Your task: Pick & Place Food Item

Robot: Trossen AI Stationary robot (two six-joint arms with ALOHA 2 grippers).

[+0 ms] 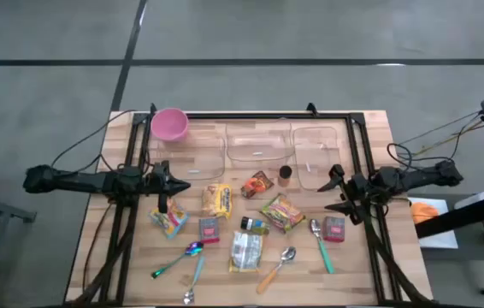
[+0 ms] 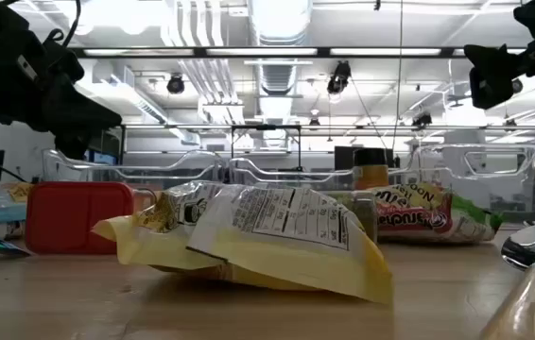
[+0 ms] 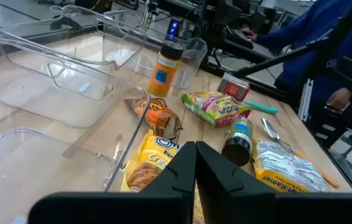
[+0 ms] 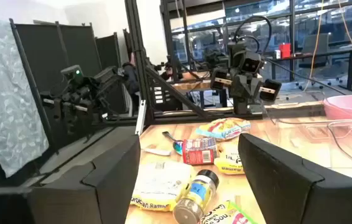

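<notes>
Several food items lie flat on the wooden table (image 1: 366,137): a yellow packet (image 1: 217,200), an orange snack (image 1: 257,184), a green and pink noodle packet (image 1: 281,212), a pale ramen bag (image 1: 246,251), two red boxes (image 1: 209,229) (image 1: 334,228) and a small lying jar (image 1: 255,225). An orange spice bottle (image 1: 285,174) stands upright. My left gripper (image 1: 182,186) hovers shut just left of the yellow packet (image 3: 154,155). My right gripper (image 1: 332,192) hovers open at the table's right, above the right red box, with nothing between its fingers (image 4: 188,155).
Three clear plastic containers (image 1: 195,154) (image 1: 259,144) (image 1: 319,154) stand in a row at the far side, with a pink bowl (image 1: 169,124) at the far left. Spoons (image 1: 319,241) (image 1: 178,258) lie near the front edge. A person in blue (image 3: 325,37) is beyond the table.
</notes>
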